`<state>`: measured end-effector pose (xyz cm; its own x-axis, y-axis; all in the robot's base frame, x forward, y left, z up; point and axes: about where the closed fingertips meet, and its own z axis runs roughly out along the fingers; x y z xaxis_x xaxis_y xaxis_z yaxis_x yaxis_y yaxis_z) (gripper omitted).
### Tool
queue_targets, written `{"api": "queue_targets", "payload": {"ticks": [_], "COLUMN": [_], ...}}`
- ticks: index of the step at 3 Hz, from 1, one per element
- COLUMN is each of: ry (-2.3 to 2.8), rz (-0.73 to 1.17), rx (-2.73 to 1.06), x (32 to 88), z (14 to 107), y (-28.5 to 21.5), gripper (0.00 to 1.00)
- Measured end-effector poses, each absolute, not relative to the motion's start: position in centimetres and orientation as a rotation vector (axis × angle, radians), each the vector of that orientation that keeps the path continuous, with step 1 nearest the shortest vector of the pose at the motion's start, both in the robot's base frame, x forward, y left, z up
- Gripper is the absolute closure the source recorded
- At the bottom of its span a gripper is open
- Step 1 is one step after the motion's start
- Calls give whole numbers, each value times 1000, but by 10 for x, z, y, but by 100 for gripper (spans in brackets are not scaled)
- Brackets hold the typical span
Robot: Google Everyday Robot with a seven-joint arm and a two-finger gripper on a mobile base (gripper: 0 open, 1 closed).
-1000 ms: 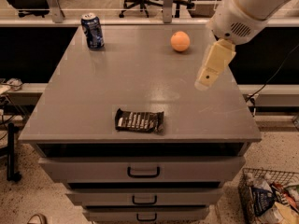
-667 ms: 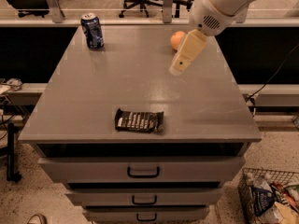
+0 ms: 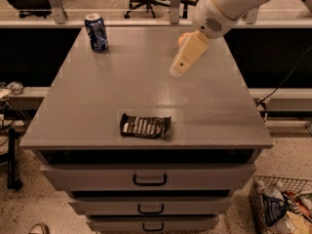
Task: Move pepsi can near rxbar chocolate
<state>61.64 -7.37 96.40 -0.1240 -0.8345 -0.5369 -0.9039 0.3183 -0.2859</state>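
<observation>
The pepsi can (image 3: 96, 31), dark blue with a silver top, stands upright at the far left corner of the grey cabinet top (image 3: 97, 96). The rxbar chocolate (image 3: 146, 126), a flat dark wrapper with white lettering, lies near the front edge, left of centre. My gripper (image 3: 177, 70) hangs above the middle right of the top, on a white arm coming in from the upper right. It is well to the right of the can and holds nothing that I can see.
An orange fruit (image 3: 182, 38) sits at the far right of the top, mostly hidden behind the gripper. The cabinet has drawers (image 3: 148, 179) in front. A wire basket (image 3: 282, 208) with packets stands on the floor at the lower right. Office chairs stand behind.
My gripper has moved left across the top, from the right edge towards the middle, now covering most of the orange fruit. The can and the bar have not moved.
</observation>
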Motion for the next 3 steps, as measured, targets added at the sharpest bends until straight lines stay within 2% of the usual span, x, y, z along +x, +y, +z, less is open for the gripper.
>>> {"api": "queue_targets", "payload": {"ticks": [3], "ry": [1834], "rz": [381], "rx": [-1286], "x": [733], "z": [949], "y": [57], "gripper": [0]}}
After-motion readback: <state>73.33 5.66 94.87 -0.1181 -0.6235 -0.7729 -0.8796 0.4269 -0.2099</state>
